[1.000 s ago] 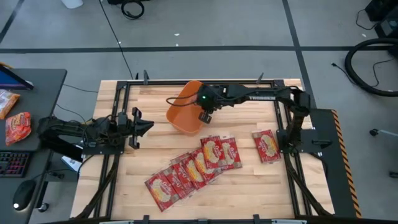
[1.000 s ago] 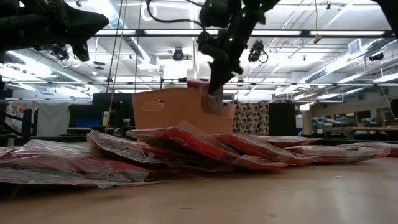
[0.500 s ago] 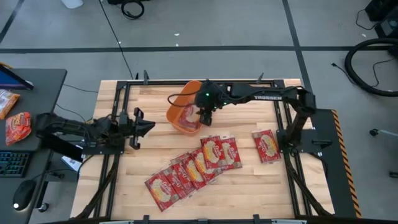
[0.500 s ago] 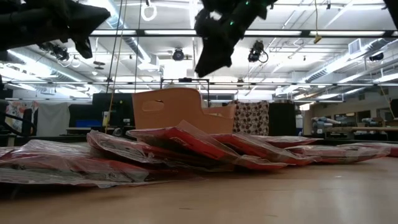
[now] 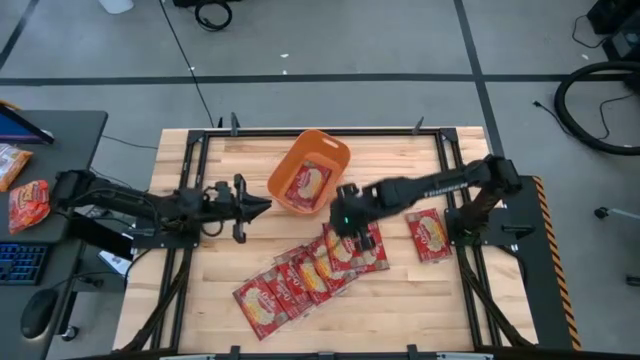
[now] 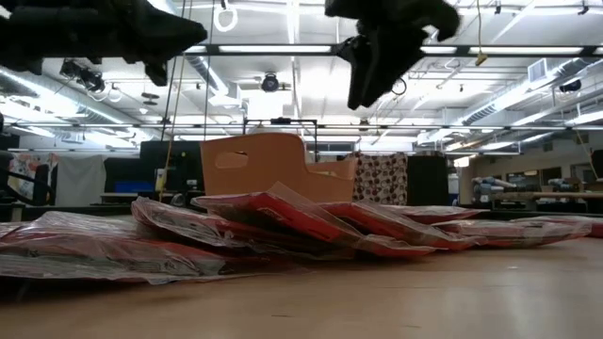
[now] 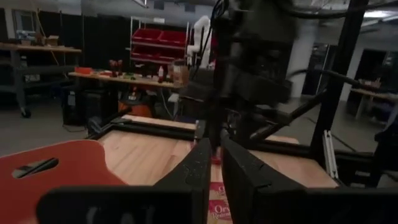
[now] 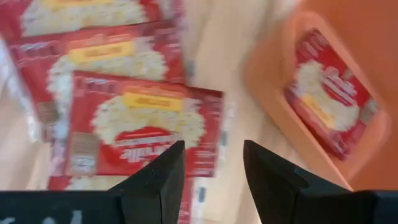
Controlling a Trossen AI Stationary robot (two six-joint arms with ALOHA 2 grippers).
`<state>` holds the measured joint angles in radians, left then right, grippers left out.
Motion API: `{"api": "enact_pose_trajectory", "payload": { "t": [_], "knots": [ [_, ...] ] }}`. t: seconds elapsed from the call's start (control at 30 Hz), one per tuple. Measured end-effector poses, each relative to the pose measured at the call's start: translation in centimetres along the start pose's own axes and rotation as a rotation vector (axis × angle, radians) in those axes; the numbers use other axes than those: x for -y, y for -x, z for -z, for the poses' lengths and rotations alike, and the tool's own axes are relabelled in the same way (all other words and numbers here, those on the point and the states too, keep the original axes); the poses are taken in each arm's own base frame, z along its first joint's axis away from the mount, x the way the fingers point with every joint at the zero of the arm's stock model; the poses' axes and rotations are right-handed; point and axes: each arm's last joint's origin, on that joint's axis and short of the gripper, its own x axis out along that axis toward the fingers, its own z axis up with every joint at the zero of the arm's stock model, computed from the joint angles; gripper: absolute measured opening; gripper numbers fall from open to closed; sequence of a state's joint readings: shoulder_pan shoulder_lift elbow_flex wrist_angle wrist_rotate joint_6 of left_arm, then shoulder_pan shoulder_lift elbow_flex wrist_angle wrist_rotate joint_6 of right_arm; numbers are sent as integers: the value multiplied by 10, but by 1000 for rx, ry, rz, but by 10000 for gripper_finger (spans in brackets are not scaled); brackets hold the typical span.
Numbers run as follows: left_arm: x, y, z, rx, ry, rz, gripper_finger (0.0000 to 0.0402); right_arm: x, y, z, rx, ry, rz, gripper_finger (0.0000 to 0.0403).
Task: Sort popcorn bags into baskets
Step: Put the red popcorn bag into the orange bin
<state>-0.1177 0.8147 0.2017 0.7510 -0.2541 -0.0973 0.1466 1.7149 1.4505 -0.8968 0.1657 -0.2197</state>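
The orange basket [image 5: 291,158] stands at the table's far middle with one popcorn bag [image 5: 308,183] lying flat inside it. Several more popcorn bags [image 5: 310,272] lie fanned and overlapping on the table near it, and a single bag [image 5: 428,235] lies apart to the right. My right gripper [image 5: 345,222] hangs open and empty over the far end of the fanned row [image 8: 134,124]; the basket [image 8: 273,81] shows beside it. My left gripper [image 5: 266,207] is level to the basket's left, points right, and is shut to a narrow slit [image 7: 216,158], holding nothing.
A black frame [image 5: 190,160] runs around the wooden table. A desk at the left carries two more red packets [image 5: 28,203] and a keyboard. In the low view the bags [image 6: 283,217] lie in front of the basket [image 6: 254,165]. Bare wood lies to the near right.
My right gripper has let go of a popcorn bag into the basket and gone toward the table's near edge and a little right, over the fanned bags. The bag now lies flat in the basket. My left gripper has gone right, toward the basket.
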Motion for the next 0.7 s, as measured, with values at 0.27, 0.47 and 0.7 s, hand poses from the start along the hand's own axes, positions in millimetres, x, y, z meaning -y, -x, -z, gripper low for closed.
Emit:
{"api": "enact_pose_trajectory", "payload": {
  "t": [0.27, 0.47, 0.7],
  "knots": [
    [3, -15, 1, -29, -12, -11, 117, -81, -23, 4, 104, 111, 136, 168],
    [4, -16, 1, -31, 13, -12, 150, -120, -29, 15, 175, 120, 204, 172],
    [4, -16, 2, -36, 65, -13, 151, -152, -31, 29, 204, 77, 206, 187]
  ]
}}
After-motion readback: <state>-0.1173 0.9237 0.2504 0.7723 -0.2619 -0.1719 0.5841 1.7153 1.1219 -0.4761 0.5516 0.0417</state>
